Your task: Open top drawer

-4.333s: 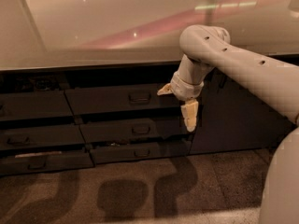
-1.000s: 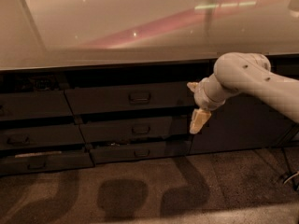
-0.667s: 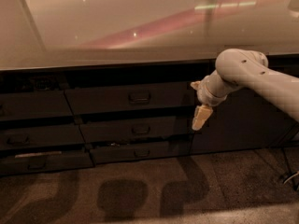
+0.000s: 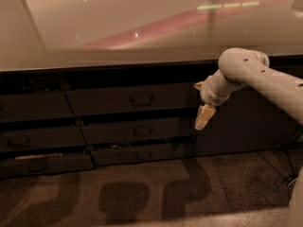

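The top drawer (image 4: 109,100) is the tallest dark grey front under the counter edge, with a small dark loop handle (image 4: 141,98) at its centre. It looks closed. My gripper (image 4: 203,117) hangs from the white arm (image 4: 255,77) at the right of the drawer, pointing down, level with the gap between the top and second drawers. It is right at the drawer's right end and well right of the handle. It holds nothing that I can see.
A pale glossy countertop (image 4: 118,27) runs above. Two slimmer drawers (image 4: 137,131) (image 4: 142,154) lie below the top one, more drawers (image 4: 33,108) at the left, a dark cabinet door (image 4: 246,122) at the right. Carpeted floor (image 4: 142,193) is in front.
The arm has swung to the right, to the drawer's right end, over the last seconds. In the last second the gripper drifted only slightly right. The drawer has not moved.
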Action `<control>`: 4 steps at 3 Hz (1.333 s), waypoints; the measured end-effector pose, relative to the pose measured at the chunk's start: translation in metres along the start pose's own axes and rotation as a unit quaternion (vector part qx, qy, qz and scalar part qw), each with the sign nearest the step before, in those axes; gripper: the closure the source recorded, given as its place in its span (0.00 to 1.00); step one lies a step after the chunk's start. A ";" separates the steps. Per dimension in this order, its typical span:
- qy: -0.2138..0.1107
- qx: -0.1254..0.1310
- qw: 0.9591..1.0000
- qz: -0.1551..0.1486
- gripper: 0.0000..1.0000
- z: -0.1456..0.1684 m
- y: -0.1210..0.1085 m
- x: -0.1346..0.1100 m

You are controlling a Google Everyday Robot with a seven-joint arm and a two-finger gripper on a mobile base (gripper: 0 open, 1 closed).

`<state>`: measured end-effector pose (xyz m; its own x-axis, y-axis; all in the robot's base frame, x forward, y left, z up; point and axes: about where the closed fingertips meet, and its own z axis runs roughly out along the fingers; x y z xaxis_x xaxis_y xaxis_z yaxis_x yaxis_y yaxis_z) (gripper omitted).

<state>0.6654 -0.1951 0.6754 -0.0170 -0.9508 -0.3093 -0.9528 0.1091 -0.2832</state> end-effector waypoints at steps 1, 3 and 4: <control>0.011 0.001 1.000 -0.005 0.00 0.003 0.008 -0.001; 0.061 0.002 0.997 -0.046 0.00 0.008 0.008 -0.034; 0.069 0.007 0.997 -0.037 0.00 0.003 -0.009 -0.034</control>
<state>0.6758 -0.1625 0.6855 0.0108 -0.9872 -0.1593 -0.9487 0.0402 -0.3135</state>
